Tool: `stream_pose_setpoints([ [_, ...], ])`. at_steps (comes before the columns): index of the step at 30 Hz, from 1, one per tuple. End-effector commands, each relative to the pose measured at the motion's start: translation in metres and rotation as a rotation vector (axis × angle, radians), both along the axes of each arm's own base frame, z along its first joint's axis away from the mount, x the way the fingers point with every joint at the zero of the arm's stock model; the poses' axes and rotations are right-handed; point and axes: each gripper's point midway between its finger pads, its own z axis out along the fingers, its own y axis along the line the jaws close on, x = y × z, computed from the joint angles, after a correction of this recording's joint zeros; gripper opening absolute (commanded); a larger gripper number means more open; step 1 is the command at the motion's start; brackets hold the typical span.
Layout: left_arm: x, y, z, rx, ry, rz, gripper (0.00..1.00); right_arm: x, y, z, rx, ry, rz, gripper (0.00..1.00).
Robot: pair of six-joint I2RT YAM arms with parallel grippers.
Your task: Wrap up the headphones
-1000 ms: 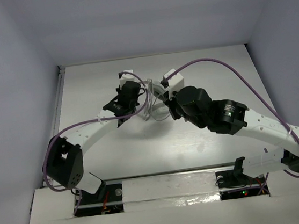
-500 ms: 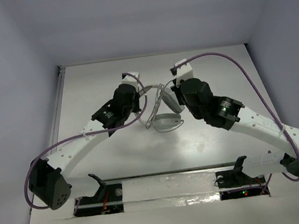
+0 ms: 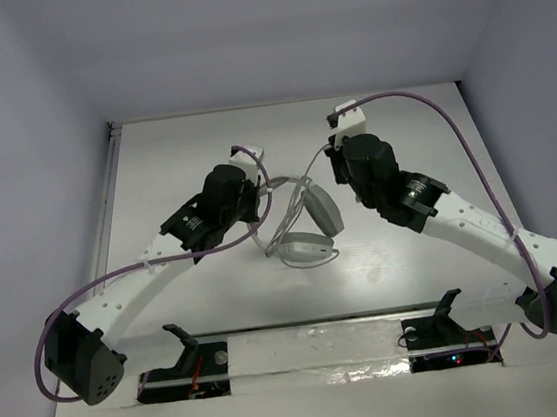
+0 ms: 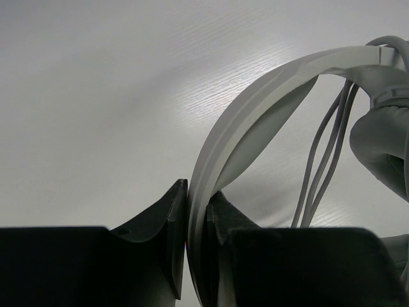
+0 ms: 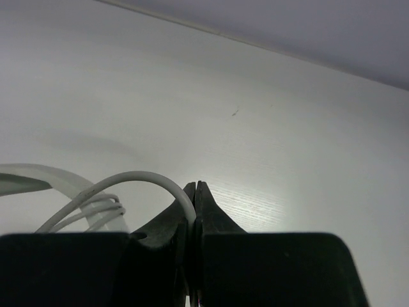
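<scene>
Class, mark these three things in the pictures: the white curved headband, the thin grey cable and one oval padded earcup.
White curved headband (image 4: pixel 281 75): left wrist view, on the arch's outer band.
Thin grey cable (image 5: pixel 134 175): right wrist view, top of the loop.
Oval padded earcup (image 3: pixel 306 250): top external view, middle of the nearer cup.

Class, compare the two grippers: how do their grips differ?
The left gripper clamps the broad, flat headband; the right gripper pinches the thin, round cable. The left's jaws stand slightly apart around the band; the right's nearly meet. Both are shut on the headphones.
</scene>
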Motion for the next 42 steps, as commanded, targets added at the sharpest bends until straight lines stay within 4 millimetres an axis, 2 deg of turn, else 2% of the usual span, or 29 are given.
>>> stream_pose_setpoints([
  [1,-0.007,-0.025,0.059,-0.18,-0.09,-0.105,0.0,0.011,0.016,0.001,0.106,-0.019,0.031,0.0],
  [5,-0.014,-0.033,0.08,-0.246,-0.105,-0.162,0.0,0.013,0.021,-0.009,0.156,-0.006,0.064,0.01],
  [8,-0.012,-0.032,0.087,-0.285,-0.111,-0.165,0.0,0.008,0.027,-0.015,0.197,0.002,0.1,0.05],
  [10,-0.006,-0.026,0.09,-0.301,-0.11,-0.133,0.0,0.008,0.024,-0.022,0.21,0.009,0.088,0.07],
  [13,-0.001,-0.022,0.096,-0.34,-0.107,-0.139,0.0,0.003,0.025,-0.023,0.254,0.006,0.1,0.07],
  [14,-0.001,-0.02,0.099,-0.355,-0.112,-0.14,0.0,0.004,0.022,-0.03,0.257,0.015,0.093,0.08],
  [16,0.003,-0.016,0.104,-0.377,-0.121,-0.124,0.0,0.003,0.02,-0.029,0.296,0.013,0.092,0.08],
  [17,0.006,-0.009,0.11,-0.391,-0.134,-0.105,0.0,-0.001,0.022,-0.038,0.3,0.031,0.112,0.11],
  [18,0.008,-0.006,0.114,-0.407,-0.14,-0.102,0.0,-0.001,0.026,-0.031,0.339,0.005,0.131,0.13],
  [21,0.006,-0.005,0.126,-0.464,-0.148,-0.131,0.0,-0.005,0.033,-0.041,0.394,0.029,0.18,0.13],
  [23,0.001,-0.01,0.134,-0.499,-0.153,-0.161,0.0,-0.006,0.043,-0.042,0.446,0.023,0.219,0.17],
  [24,0.0,-0.012,0.136,-0.511,-0.152,-0.171,0.0,-0.008,0.046,-0.048,0.449,0.043,0.233,0.17],
  [25,-0.001,-0.014,0.14,-0.526,-0.159,-0.183,0.0,-0.008,0.052,-0.044,0.485,0.034,0.255,0.17],
  [34,-0.005,-0.019,0.161,-0.622,-0.175,-0.203,0.0,-0.021,0.086,-0.062,0.616,0.084,0.408,0.26],
  [36,-0.005,-0.019,0.164,-0.635,-0.178,-0.2,0.0,-0.022,0.091,-0.079,0.618,0.119,0.418,0.29],
  [40,-0.004,-0.019,0.17,-0.658,-0.19,-0.192,0.0,-0.023,0.099,-0.086,0.643,0.123,0.452,0.33],
  [42,-0.004,-0.018,0.17,-0.66,-0.19,-0.183,0.0,-0.022,0.099,-0.09,0.644,0.126,0.446,0.38],
])
